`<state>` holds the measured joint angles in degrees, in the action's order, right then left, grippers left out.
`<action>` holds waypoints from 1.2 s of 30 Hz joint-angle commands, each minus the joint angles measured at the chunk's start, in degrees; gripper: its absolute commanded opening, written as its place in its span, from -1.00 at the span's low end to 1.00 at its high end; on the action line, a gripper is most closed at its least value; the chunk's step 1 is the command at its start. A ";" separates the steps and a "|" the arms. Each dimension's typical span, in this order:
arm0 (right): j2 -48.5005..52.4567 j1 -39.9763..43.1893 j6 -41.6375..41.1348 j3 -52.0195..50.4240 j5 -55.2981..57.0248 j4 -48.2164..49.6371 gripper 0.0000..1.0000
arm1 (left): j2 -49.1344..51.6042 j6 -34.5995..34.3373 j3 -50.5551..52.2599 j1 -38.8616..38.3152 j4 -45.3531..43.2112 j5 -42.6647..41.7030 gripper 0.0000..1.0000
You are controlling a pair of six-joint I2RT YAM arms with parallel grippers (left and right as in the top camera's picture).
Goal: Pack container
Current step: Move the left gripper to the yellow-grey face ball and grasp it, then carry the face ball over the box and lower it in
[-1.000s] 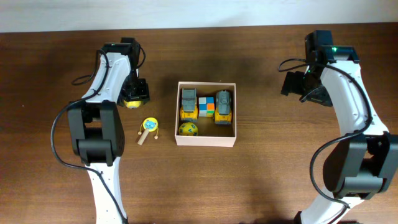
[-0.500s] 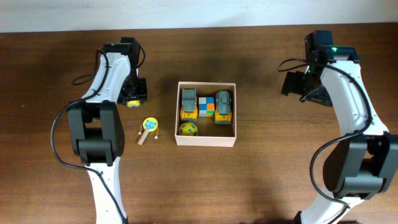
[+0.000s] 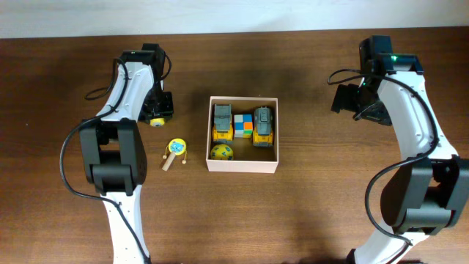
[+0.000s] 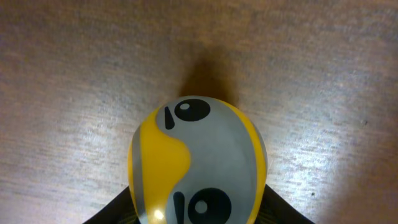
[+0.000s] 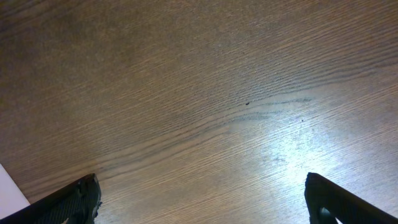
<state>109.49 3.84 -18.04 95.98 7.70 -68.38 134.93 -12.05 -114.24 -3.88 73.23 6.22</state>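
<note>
Now pinching the yellow-grey ball [image 4: 198, 163] with left gripper [image 3: 157, 114]. Ready for carrying into container [image 3: 242, 166], centre. Keeping right gripper [image 5: 211, 202] spread, idle.

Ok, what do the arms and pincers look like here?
The left arm and right arm have white curved links, bulky black joints and loose black cables. The left pincer and right pincer are black. A green light glows on the right arm.
</note>
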 commanded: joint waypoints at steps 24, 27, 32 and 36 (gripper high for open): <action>0.20 0.26 -0.42 -0.09 0.50 0.04 0.97 | 0.04 4.72 -24.61 -7.17 17.68 -0.46 -0.08; 0.20 0.26 -0.42 -0.09 0.50 0.04 0.98 | 0.02 6.64 -27.12 -9.84 19.45 -0.63 -0.08; 0.20 0.26 -0.42 -0.09 0.52 0.04 0.97 | 0.02 11.26 -30.01 -14.71 22.29 -0.63 -0.08; 0.20 0.26 -0.42 -0.09 0.50 0.04 0.98 | 0.02 14.71 -30.45 -18.38 23.47 -1.16 -0.08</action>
<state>109.49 3.84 -18.06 95.98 7.70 -68.36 134.93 -1.98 -143.48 -20.25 96.38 6.00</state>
